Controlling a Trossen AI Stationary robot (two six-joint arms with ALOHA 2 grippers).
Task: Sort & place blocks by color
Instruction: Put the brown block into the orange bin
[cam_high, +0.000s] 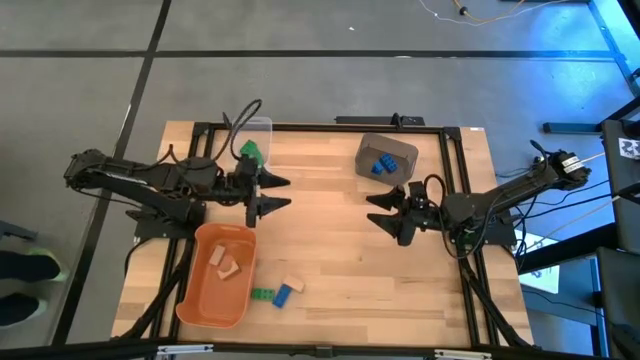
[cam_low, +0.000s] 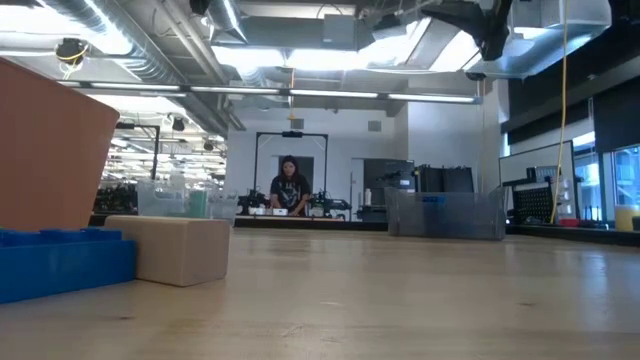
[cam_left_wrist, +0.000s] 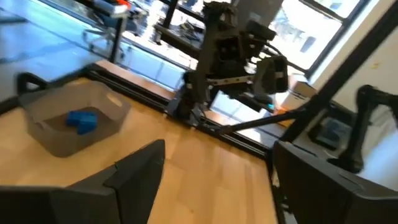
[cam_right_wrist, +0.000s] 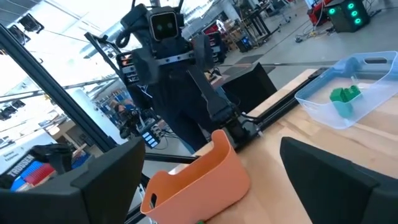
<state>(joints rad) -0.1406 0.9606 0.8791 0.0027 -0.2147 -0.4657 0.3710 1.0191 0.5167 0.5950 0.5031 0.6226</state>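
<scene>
Blocks are spread over the wooden surface and three containers. Two pale tan wood blocks lie inside the orange tub near the front left of the surface. Just beside the tub's right wall, on the bare wood, lie a small green block, a blue block touching it, and a tan block next to the blue one. In the low view that blue block and tan block fill the near left, with the orange tub rising behind them.

Blue blocks sit in the dark grey bin at the back right; the left wrist view shows them on the bin's floor. A green block rests in the clear bin at the back left, also seen in the right wrist view.

The left end effector hangs above the surface between the clear bin and the orange tub, its fingers partly open and empty. The right end effector hangs in front of the grey bin, fingers spread wide, gripping nothing. The two point toward each other, well apart.

A person shows in the room beyond.
</scene>
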